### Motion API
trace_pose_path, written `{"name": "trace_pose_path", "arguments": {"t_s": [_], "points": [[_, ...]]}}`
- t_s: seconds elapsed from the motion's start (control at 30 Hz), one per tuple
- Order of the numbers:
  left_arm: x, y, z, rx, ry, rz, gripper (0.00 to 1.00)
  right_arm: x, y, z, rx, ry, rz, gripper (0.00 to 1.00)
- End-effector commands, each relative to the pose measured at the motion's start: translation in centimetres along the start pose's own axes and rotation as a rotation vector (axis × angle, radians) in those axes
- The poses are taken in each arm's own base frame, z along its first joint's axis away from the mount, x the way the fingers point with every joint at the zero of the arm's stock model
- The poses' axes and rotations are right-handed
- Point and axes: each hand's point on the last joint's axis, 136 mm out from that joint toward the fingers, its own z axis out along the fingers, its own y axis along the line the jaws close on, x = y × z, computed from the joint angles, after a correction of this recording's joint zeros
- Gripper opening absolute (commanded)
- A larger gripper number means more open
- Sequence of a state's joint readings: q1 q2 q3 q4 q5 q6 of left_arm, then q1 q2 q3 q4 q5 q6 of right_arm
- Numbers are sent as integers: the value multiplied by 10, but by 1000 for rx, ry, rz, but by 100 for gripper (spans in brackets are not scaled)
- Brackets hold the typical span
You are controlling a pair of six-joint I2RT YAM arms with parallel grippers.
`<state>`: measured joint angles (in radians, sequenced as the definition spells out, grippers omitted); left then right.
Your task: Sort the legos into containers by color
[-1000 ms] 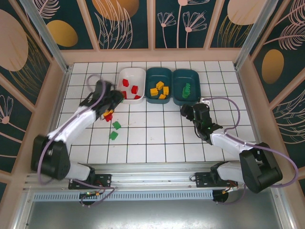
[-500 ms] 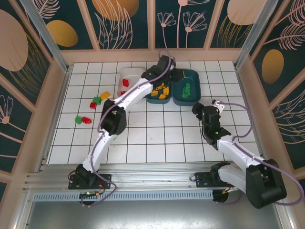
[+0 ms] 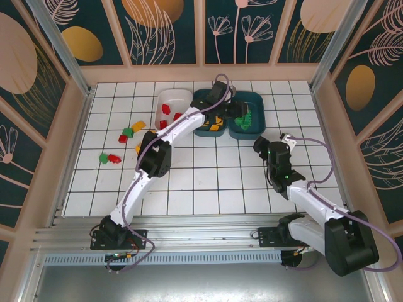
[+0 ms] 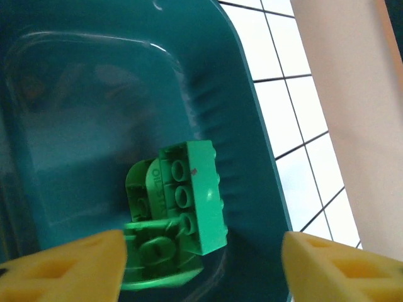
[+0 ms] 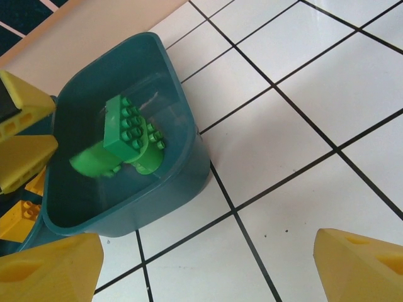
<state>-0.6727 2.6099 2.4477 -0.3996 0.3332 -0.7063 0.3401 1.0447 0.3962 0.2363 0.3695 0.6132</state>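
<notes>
White tiles (image 3: 208,182) cover the table, boxed in by leaf-patterned walls. The left pincer (image 4: 203,239) hangs open over the end teal bin (image 4: 94,94). Its jaws are wide apart, and the green bricks (image 4: 192,195) lie loose on the bin floor directly beneath and between them. The right pincer (image 5: 206,242) is open too and holds nothing, with that same bin just ahead of it and to its left.

The likeliest trouble is the lift-out. One finger (image 4: 63,267) of the left pincer sits right beside the lower green piece, so a crooked rise could snag it and tip it over the rim. The bin's side wall lies close below the other finger, and a knock there could shove the bin. With both pincers near one bin, a reach by either could bring them together. Loose bricks (image 3: 114,158) lie well apart from the left pincer, back toward its base and to the left.

Whether that finger touches the green piece cannot be told. From above, the left arm (image 3: 179,126) crosses the middle bin (image 3: 204,133) and the edge of the white bin (image 3: 167,94). It hides part of their contents, so counts are unsure.
</notes>
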Motion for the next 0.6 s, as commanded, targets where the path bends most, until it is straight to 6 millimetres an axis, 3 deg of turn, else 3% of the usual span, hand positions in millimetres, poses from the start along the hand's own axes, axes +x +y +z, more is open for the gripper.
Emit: {"name": "trace_pose_path", "arguments": {"t_s": [0.0, 0.13, 0.27, 0.33, 0.4, 0.43, 0.5, 0.57], "points": [[-24, -40, -32, 84, -48, 64, 72, -5, 1, 1, -7, -26, 25, 88], [-37, -60, -80, 52, -105, 131, 73, -5, 7, 0, -24, -25, 8, 87], [-30, -38, -151, -87, -232, 150, 77, -3, 15, -2, -40, -29, -26, 87], [-16, 1, -186, -202, -282, 112, 82, -2, 21, -3, -56, -32, -43, 87], [13, 62, -215, -318, -263, 26, 84, 0, 26, -4, -71, -27, -52, 87], [26, 80, -234, -340, -259, -9, 85, 2, 29, -4, -78, -22, -55, 87], [71, 133, -258, -439, -193, -95, 86, 5, 34, -3, -95, -4, -59, 87], [109, 163, -275, -546, -128, -105, 92, 8, 38, -2, -110, 12, -61, 87]]}}
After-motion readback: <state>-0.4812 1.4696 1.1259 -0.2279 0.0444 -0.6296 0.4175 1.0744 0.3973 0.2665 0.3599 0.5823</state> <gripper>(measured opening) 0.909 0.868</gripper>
